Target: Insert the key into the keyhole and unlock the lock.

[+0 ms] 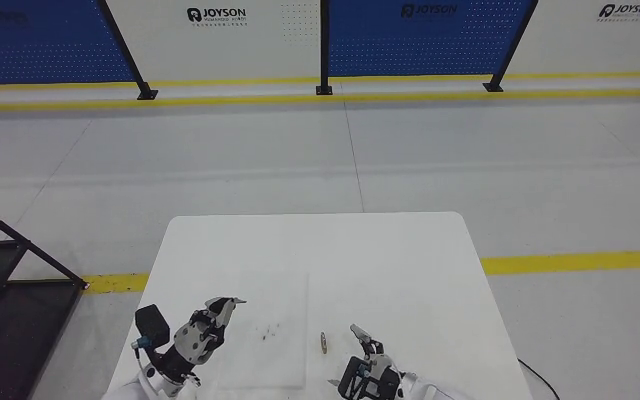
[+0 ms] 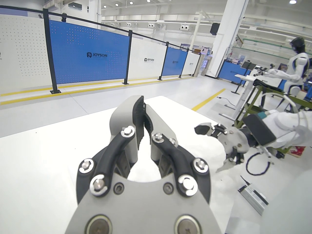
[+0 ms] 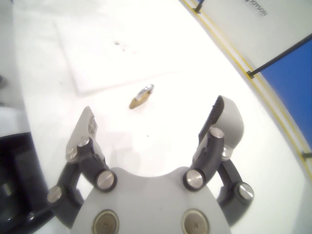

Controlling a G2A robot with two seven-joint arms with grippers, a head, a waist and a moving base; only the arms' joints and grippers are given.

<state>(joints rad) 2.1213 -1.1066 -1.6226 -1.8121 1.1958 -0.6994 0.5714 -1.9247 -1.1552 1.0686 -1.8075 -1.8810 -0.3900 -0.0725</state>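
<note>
Right gripper (image 3: 153,105) faces the lock (image 3: 141,96) near the front edge of the surface (image 1: 400,270), jaws wide, likely to grasp it; left gripper (image 2: 143,103) jaws pressed together.

Robotics test hall — blue and white partition panels (image 1: 430,35), yellow floor lines (image 1: 240,101), high lit ceiling, second humanoid robot (image 2: 298,62) beyond

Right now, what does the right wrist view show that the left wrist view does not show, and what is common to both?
Only the right wrist view: the padlock, lying on the white table beside the white mat.
Only the left wrist view: the left gripper, its fingers shut together.
Both: the right gripper, open over the table, and the fence panels in blue and white behind it.
</note>
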